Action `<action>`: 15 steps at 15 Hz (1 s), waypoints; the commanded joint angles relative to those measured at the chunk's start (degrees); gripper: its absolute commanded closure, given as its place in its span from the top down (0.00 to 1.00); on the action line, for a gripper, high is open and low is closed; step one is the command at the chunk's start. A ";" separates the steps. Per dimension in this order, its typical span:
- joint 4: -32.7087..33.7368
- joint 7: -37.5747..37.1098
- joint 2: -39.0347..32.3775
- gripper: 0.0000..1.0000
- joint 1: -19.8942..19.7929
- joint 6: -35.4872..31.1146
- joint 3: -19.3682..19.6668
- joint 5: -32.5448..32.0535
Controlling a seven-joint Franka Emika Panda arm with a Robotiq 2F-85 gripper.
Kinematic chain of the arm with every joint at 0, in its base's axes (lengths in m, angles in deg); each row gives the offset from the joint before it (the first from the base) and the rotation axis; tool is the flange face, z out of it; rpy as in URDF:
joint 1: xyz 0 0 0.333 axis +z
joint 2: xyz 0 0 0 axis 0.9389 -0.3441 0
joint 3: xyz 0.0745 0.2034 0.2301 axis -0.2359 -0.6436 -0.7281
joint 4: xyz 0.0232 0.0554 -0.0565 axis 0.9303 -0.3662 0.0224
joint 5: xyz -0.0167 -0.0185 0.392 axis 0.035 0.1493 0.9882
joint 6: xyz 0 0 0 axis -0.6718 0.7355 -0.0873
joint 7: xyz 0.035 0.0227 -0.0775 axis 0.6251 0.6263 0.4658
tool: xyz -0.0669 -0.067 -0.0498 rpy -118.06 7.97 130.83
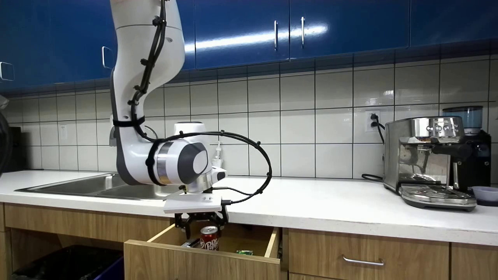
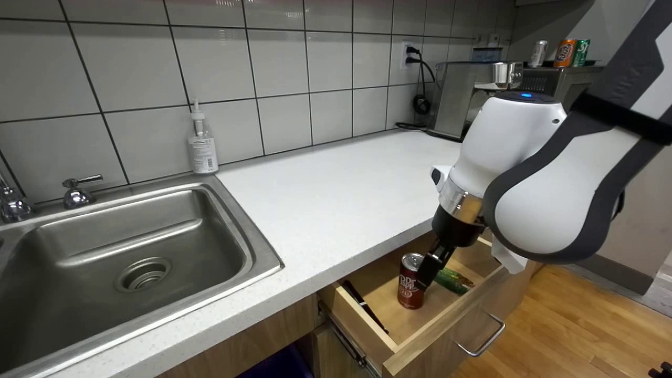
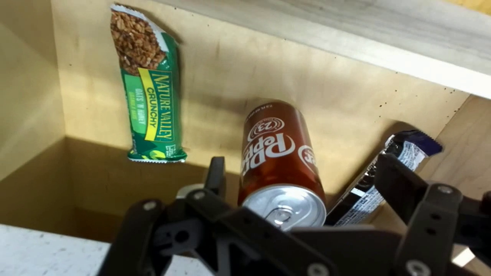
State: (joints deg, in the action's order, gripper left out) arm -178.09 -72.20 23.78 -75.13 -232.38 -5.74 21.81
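One black two-fingered pincer (image 3: 304,174): its fingers stood wide apart, with nothing clamped in them. Between them, as the wrist view showed it, one dark red cylindrical aluminium Dr Pepper can (image 3: 276,145) stood upright on the floor of one pulled-out wooden drawer (image 1: 202,266); whether either finger touched its wall could not be told. Handling, by estimate: fairly heavy for its size if full, light if drained (contents unseen); stiff under a moderate squeeze, apt to dent under a hard one; smooth painted metal, so liable to slip. The best hold seemed to be across the round side wall, one finger to each flank, a little below the top rim. Past one finger, well apart from it, lay one flat green foil-wrapped Nature Valley granola bar (image 3: 153,88); past the opposite finger, partly hidden by it, one slim dark wrapped bar (image 3: 366,193) lay aslant. Beside the pincer, above the drawer, ran one white speckled countertop (image 2: 336,210). Farther from the pincer were one stainless-steel sink (image 2: 265,257), one clear pump bottle with a white label (image 2: 203,152), one silver espresso machine (image 1: 420,163) and three upright drink cans: one silver can (image 2: 538,53), one orange can (image 2: 564,53), one green can (image 2: 581,53).
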 commanded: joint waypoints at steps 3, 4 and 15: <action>-5.25 -0.02 5.57 1.00 -3.54 -0.45 -3.04 1.19; -5.90 0.11 6.28 1.00 -3.84 -0.40 -3.29 1.32; -4.39 -0.39 3.93 1.00 -2.17 0.01 -1.56 0.07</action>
State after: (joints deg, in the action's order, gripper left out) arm -182.52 -72.18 27.74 -77.43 -232.36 -7.40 22.20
